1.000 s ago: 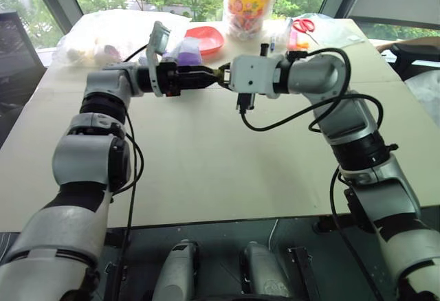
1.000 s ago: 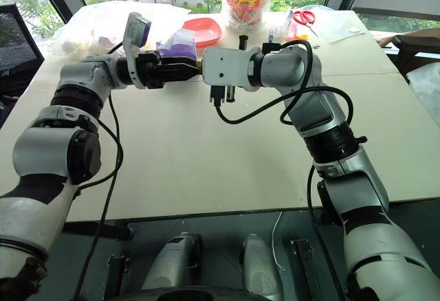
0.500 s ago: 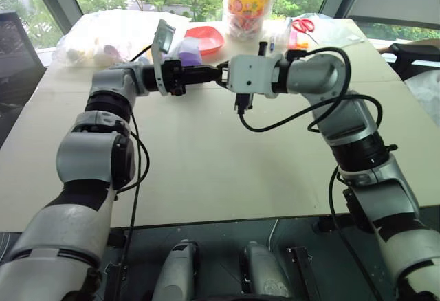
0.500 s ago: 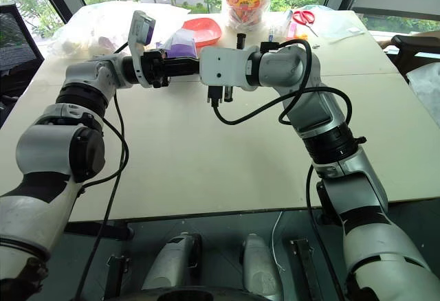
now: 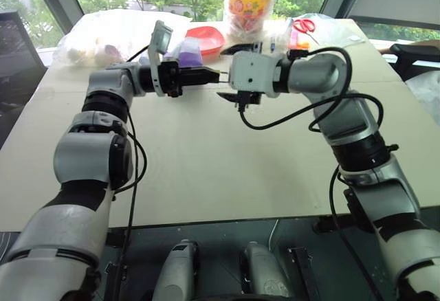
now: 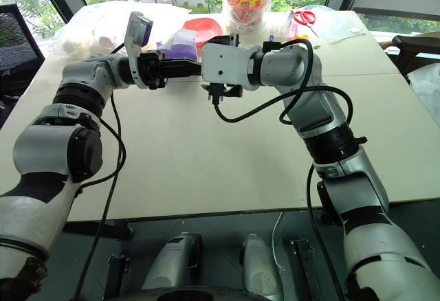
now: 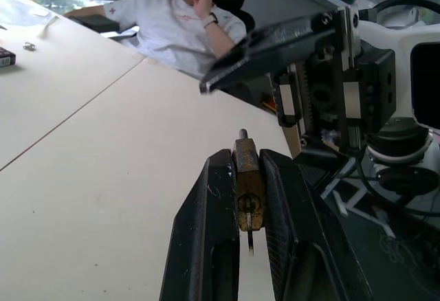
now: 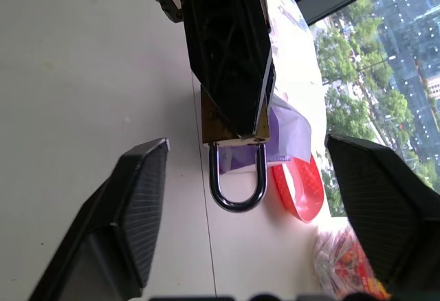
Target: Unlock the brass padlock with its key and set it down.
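Here the left gripper [image 7: 249, 177] is clamped on the small brass block padlock [image 7: 248, 184], its silvery shackle loop [image 8: 237, 181] protruding, held above the beige table [image 5: 206, 163]. Right gripper [image 8: 247, 225] stands wide, empty, just beside it.

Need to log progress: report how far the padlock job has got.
Done: the left gripper is shut on the brass padlock, held above the table. In hand: the right gripper stands open around its shackle, which looks closed. Left: unlocking and setting it down. Whether the key is in the lock is unclear.
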